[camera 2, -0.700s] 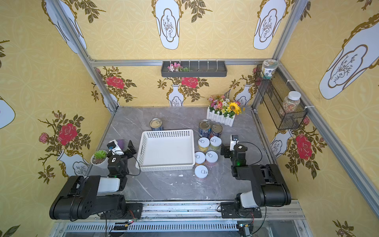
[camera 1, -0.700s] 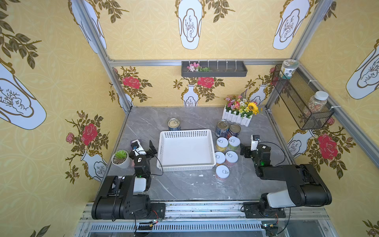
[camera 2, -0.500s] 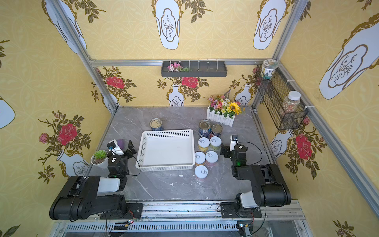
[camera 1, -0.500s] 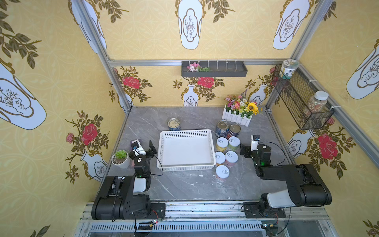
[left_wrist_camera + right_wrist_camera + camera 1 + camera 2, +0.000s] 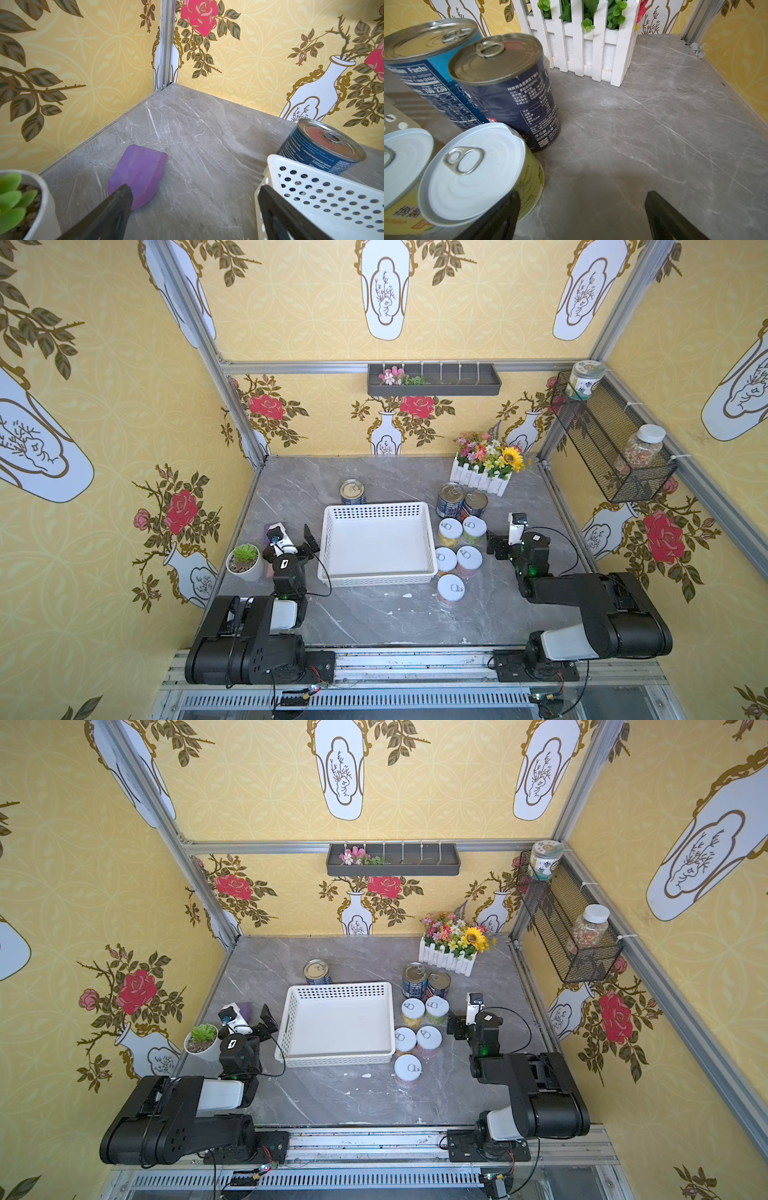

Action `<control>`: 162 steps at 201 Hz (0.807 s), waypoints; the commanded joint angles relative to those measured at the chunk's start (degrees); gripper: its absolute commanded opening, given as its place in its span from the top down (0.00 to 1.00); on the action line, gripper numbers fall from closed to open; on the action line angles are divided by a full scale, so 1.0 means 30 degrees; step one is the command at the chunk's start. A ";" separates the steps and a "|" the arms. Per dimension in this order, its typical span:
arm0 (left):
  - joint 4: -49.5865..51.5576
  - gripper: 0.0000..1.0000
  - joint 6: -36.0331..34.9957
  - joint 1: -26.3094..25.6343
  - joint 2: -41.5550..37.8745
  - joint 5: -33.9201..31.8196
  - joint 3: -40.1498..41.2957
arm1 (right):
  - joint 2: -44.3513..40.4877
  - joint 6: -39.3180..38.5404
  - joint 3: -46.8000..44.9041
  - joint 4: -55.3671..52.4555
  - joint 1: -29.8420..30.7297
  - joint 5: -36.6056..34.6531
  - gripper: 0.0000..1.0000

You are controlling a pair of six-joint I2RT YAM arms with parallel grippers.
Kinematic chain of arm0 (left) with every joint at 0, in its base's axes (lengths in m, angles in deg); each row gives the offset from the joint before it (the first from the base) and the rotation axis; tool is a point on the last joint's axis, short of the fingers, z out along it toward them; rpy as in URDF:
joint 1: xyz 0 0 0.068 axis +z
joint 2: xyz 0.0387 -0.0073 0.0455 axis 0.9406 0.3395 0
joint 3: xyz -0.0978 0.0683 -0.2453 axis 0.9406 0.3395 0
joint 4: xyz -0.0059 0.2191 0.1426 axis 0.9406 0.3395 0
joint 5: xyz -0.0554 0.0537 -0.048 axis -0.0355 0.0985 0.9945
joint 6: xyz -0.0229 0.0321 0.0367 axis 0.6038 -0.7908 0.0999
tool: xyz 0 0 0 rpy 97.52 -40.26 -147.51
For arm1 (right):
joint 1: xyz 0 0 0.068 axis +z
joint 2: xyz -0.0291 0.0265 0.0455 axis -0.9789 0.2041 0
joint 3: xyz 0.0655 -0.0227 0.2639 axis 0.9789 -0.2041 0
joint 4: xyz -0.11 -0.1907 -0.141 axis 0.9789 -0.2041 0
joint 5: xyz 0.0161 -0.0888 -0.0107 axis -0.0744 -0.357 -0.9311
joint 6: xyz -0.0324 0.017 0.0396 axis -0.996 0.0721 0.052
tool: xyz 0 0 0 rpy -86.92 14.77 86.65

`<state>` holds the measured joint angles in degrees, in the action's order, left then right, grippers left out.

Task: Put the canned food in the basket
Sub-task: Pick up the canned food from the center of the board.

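A pink-sided can (image 5: 451, 588) is seen nearest, at 5 o'clock from the white perforated basket (image 5: 376, 581); two white-lidded cans (image 5: 446, 558) (image 5: 469, 556) are set at 4 o'clock; the left gripper (image 5: 291, 533) is held at 9 o'clock and the right gripper (image 5: 504, 533) at 3 o'clock, both with jaws apart; a yellow-sided can (image 5: 450, 529) and a green-sided can (image 5: 474, 526) are placed between basket and right gripper; a blue-labelled can (image 5: 449, 498) and a navy-labelled can (image 5: 473, 504), touching, are seen at 2 o'clock; a third metal can (image 5: 352, 491) is stood at 11 o'clock.

- White basket (image 5: 338, 992) sits on the grey desk (image 5: 332, 1102).
- One blue-labelled can (image 5: 317, 972) stands behind it, two blue-labelled cans (image 5: 414, 979) to its right.
- Five white-lidded cans (image 5: 428, 1038) cluster beside the right tool (image 5: 463, 1016), jaws spread.
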<state>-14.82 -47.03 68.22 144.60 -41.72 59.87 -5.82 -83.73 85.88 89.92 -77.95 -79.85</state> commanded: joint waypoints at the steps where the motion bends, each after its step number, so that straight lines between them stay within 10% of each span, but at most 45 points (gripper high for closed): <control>1: -0.0448 0.00 -0.0192 0.0006 0.0021 -0.0149 0.0069 | -0.1092 -0.0169 -0.0323 0.0541 0.1392 -0.3925 0.03; 31: 0.0259 0.00 -0.0049 -0.0058 -0.0765 -0.0542 -0.0078 | -0.4700 -0.0007 0.3389 -0.7363 0.4848 -0.9616 0.03; 42: 0.1053 0.00 -0.0718 -0.0761 -0.1666 -0.1707 -0.0519 | -0.5900 0.0670 0.4037 -0.8499 0.5720 -0.9004 0.03; 60: 0.4052 0.00 -0.1359 -0.3469 -0.4794 -0.9450 -0.2149 | -0.8497 0.3261 0.6327 -1.4044 0.6118 -0.6698 0.03; 76: 0.8252 0.00 0.0246 -0.4831 -0.8303 -1.0234 -0.3238 | -1.0128 0.6352 0.8513 -1.8186 0.6143 -0.5315 0.03; 95: 1.9399 0.00 0.9022 -0.4894 -1.2696 -0.7407 -0.5984 | -1.0530 1.2690 1.2211 -2.5409 0.5930 -0.5090 0.03; 124: 2.4088 0.00 1.3372 -0.4828 -1.6024 0.0563 -0.8838 | -0.9281 0.9687 1.5397 -2.6998 0.6066 0.8315 0.03; 145: 2.7634 0.00 1.2646 -0.4822 -1.6031 0.2360 -1.2395 | -0.9650 1.0025 1.5373 -2.9049 0.8317 0.7776 0.03; 162: 3.0044 0.00 1.0553 -0.4791 -1.4713 0.2823 -1.4764 | -1.1058 0.9860 1.4609 -3.0606 1.2190 0.2565 0.03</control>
<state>56.72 -13.72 53.64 97.15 -42.18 23.19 -34.69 -54.96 131.32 10.93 -52.51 -66.14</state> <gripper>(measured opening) 0.999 0.972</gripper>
